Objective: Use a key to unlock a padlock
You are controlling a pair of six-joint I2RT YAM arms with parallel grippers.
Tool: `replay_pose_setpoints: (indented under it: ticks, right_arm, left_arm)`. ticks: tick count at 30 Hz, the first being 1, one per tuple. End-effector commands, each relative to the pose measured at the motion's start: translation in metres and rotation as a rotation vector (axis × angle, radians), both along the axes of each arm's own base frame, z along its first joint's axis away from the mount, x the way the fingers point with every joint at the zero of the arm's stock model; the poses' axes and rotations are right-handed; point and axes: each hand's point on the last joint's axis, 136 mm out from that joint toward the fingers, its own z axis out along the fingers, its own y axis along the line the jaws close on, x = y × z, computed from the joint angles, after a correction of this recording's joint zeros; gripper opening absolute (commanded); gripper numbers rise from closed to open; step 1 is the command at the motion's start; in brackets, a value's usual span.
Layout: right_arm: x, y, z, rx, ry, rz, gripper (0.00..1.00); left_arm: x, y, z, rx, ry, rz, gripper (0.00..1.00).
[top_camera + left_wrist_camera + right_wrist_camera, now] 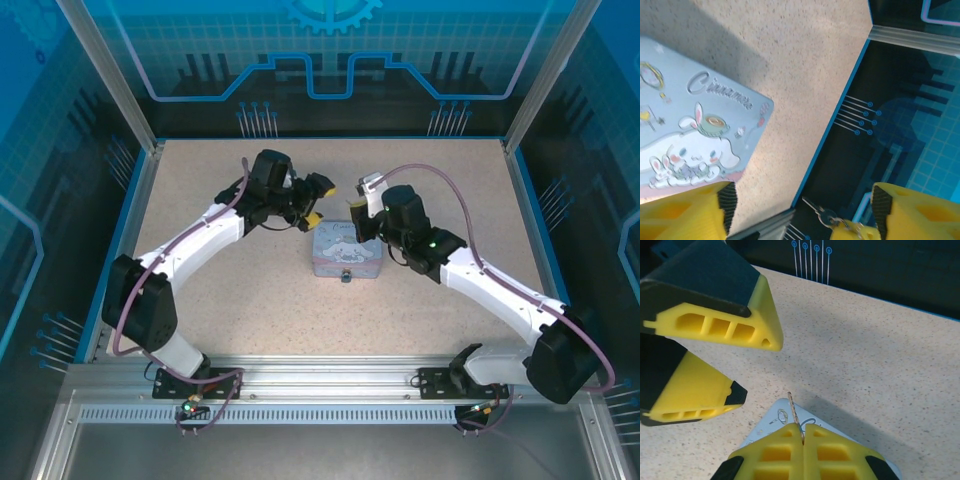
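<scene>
1. The thin dark-grey metal key could be knocked loose or twisted if the left gripper is closed on it off-centre: the whole blade is exposed.
2. The key is pinched in the fully closed right gripper, above the pale blue printed tin box; the left gripper is spread wide, empty.
3. A slim sliver is seen, edge-on.

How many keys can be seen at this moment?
1: the key is pinched between the right gripper's shut fingers, near the box's far edge. Another could be hidden under the arms.
</scene>
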Motion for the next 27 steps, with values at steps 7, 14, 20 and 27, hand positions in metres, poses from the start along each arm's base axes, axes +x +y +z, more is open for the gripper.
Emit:
replay_pose_setpoints:
  ticks: [7, 14, 20, 27]
  right_arm:
    - [0.002, 0.011, 0.006, -0.103, -0.059, 0.030, 0.00]
    - [0.001, 0.014, 0.007, -0.106, -0.061, 0.040, 0.00]
    - [0.000, 0.016, 0.004, -0.103, -0.050, 0.046, 0.00]
    - [0.001, 0.017, 0.002, -0.102, -0.045, 0.050, 0.00]
  left_arm:
    - [-0.005, -0.020, 0.019, 0.006, 0.028, -0.013, 0.65]
    - [-0.009, -0.025, 0.004, 0.045, 0.051, -0.016, 0.63]
    - [-0.005, -0.030, 0.000, 0.045, 0.050, -0.018, 0.51]
    - [-0.002, -0.032, -0.003, 0.049, 0.054, -0.020, 0.40]
